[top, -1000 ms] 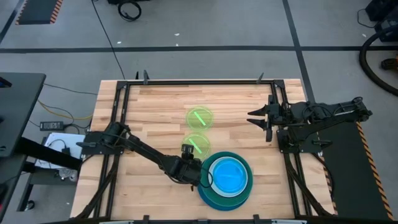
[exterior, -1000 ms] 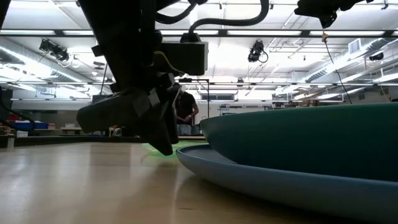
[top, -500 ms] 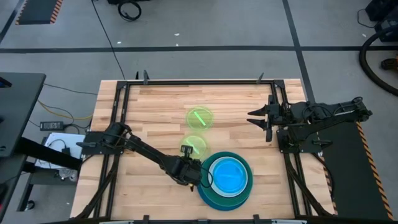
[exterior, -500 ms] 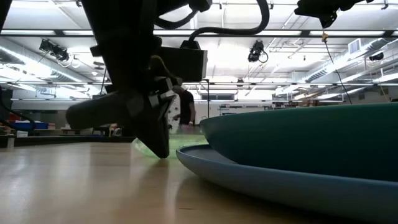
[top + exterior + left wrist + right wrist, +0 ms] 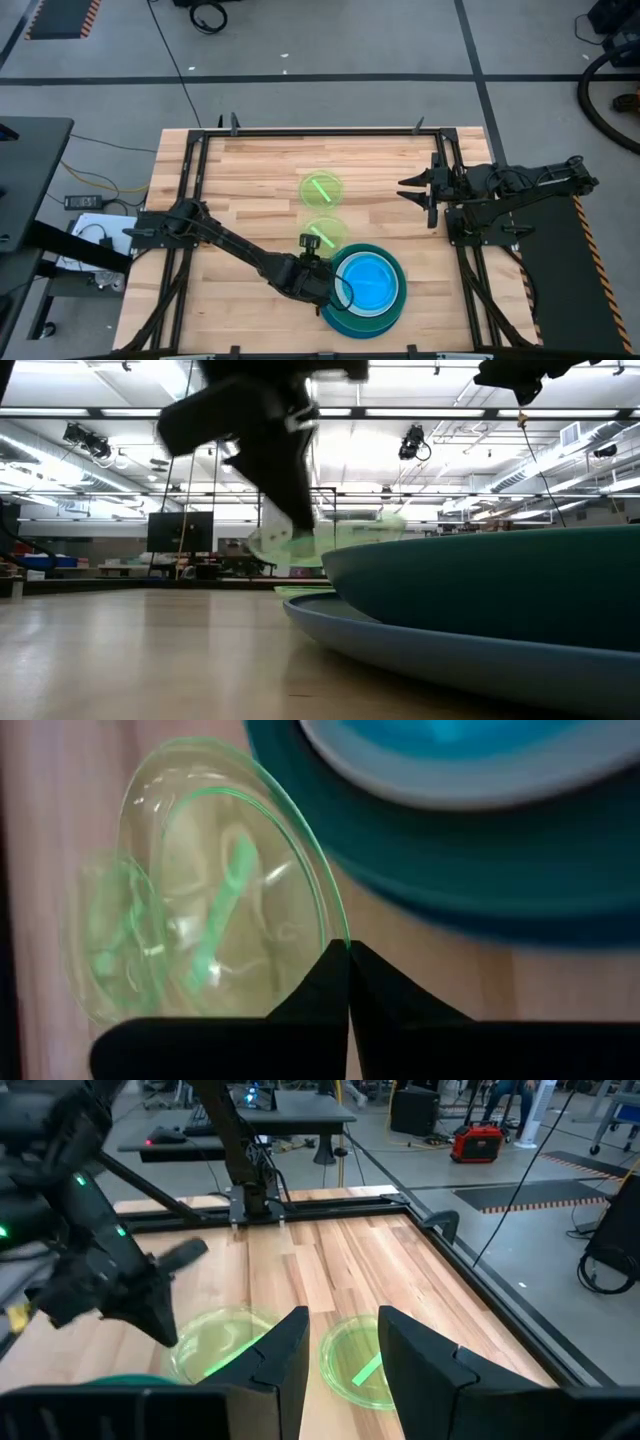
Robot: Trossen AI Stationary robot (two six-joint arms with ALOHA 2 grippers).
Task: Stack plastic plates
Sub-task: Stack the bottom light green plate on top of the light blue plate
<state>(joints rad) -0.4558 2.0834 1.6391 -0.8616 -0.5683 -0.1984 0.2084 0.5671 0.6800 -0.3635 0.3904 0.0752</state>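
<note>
Near the table's front edge stands a stack of plastic plates point(image 5: 365, 287): a blue plate point(image 5: 420, 655) at the bottom, a teal one point(image 5: 500, 575) on it, and a cyan plate point(image 5: 368, 282) on top. My left gripper point(image 5: 324, 262) is beside the stack's left side, shut on a lime-green plate point(image 5: 326, 236). This plate is raised above the table point(image 5: 340, 538). A second lime-green plate point(image 5: 320, 188) lies flat farther back. My right gripper point(image 5: 408, 190) waits open at the right, holding nothing. My left gripper pinches the lime-green plate's rim point(image 5: 338, 942) between its two shut fingertips point(image 5: 372, 982), at one spot on the edge. The fingers slant down from the table's left. The plate is lifted clear of the table and tilted point(image 5: 300, 550), reaching away from the fingers.
A black metal frame point(image 5: 300, 133) borders the wooden table point(image 5: 240, 190). The table's far left is bare wood. In the low view, the room beyond the table shows lights and equipment.
My left gripper has shut on the nearer lime-green plate's rim and risen. The plate has left the table, now hanging tilted above it beside the stack. My gripper has shifted slightly toward the stack.
</note>
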